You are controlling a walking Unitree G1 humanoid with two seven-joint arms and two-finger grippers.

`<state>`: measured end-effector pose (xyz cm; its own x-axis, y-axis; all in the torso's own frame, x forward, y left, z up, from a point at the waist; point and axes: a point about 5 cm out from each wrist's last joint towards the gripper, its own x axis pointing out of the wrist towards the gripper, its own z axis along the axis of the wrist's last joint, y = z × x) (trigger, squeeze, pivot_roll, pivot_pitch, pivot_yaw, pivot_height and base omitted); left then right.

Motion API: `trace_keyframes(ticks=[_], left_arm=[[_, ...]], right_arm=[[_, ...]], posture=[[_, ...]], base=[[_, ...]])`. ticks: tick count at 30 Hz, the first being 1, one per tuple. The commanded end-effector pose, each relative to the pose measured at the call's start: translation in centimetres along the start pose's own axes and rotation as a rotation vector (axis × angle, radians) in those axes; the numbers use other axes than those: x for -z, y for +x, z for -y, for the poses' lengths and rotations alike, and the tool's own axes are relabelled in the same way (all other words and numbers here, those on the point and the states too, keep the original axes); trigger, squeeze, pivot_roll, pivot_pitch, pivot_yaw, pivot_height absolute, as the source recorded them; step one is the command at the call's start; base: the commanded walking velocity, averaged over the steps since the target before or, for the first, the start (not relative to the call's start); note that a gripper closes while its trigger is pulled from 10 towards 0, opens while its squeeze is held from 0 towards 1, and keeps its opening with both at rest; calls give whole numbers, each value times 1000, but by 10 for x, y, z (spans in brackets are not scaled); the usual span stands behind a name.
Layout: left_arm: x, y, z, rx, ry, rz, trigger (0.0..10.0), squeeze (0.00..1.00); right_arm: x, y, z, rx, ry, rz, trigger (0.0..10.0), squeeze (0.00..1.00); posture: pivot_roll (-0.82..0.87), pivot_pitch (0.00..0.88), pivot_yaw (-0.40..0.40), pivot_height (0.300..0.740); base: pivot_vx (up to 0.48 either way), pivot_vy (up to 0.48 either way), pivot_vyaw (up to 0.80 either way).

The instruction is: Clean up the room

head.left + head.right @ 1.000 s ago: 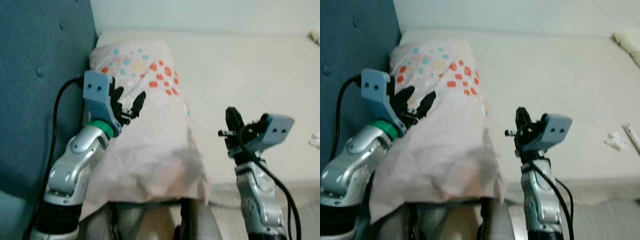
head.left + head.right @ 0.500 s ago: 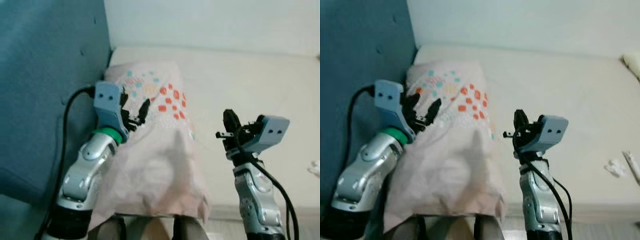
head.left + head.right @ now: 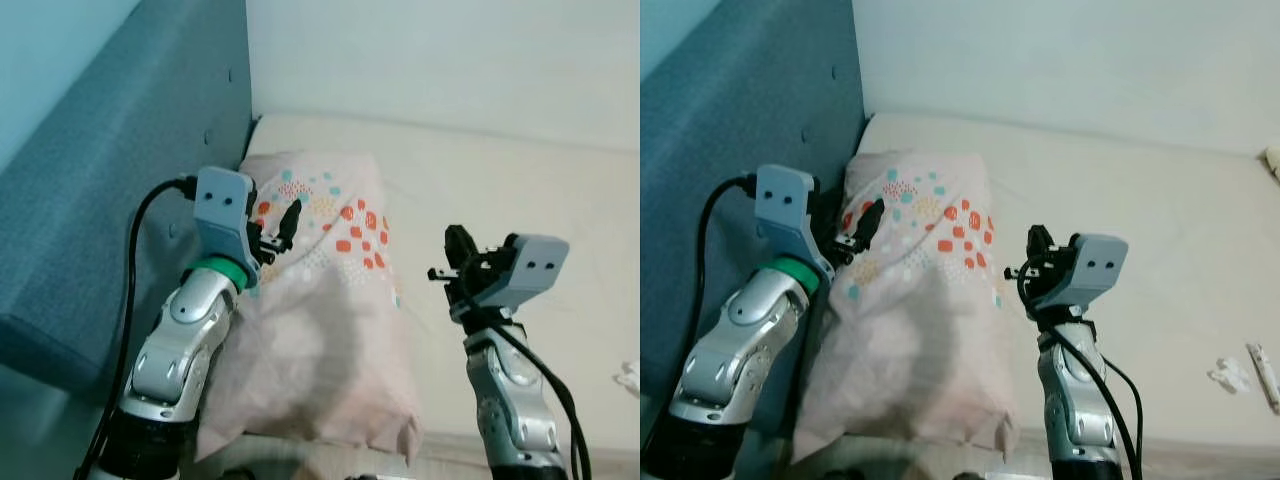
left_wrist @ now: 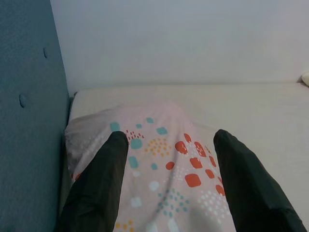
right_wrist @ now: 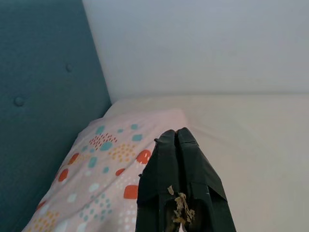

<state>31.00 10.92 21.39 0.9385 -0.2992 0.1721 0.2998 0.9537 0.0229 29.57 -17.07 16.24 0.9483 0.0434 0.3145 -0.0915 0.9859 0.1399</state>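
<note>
Since the pillow (image 3: 325, 300) at frame centre looks soft and light, pinch its corner; left tool (image 3: 272, 232) wide, right tool (image 3: 452, 262) closed, empty.

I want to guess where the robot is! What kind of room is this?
Most likely a bedroom. A pale pink pillow with orange and teal spots lies on a cream mattress, right beside a padded teal headboard with buttons.

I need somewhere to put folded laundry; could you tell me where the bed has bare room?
Bare mattress stretches between the pillow and the small scraps near the right edge. The headboard side is crowded by the pillow and left hand.
</note>
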Motion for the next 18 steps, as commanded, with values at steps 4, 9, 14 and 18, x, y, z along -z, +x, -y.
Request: trace_keyframes(ticks=[4, 9, 14, 18], left_arm=[[7, -2, 4, 10, -2, -20, 10000, 0], [7, -2, 4, 9, -4, -19, 10000, 0], [6, -2, 3, 12, -4, -16, 10000, 0], [7, -2, 4, 15, -3, -15, 10000, 0]], right_arm=[[10, -6, 4, 15, 3, -38, 10000, 0], [12, -7, 4, 15, 1, -44, 10000, 0], [13, -7, 5, 23, -2, -47, 10000, 0], [15, -8, 7, 29, -5, -51, 10000, 0]], posture=[[34, 95, -37, 729], [34, 95, -37, 729], [34, 95, -37, 729], [37, 86, -30, 729]], base=[[-384, 0, 0], [-386, 0, 0], [-388, 0, 0], [-383, 0, 0]])
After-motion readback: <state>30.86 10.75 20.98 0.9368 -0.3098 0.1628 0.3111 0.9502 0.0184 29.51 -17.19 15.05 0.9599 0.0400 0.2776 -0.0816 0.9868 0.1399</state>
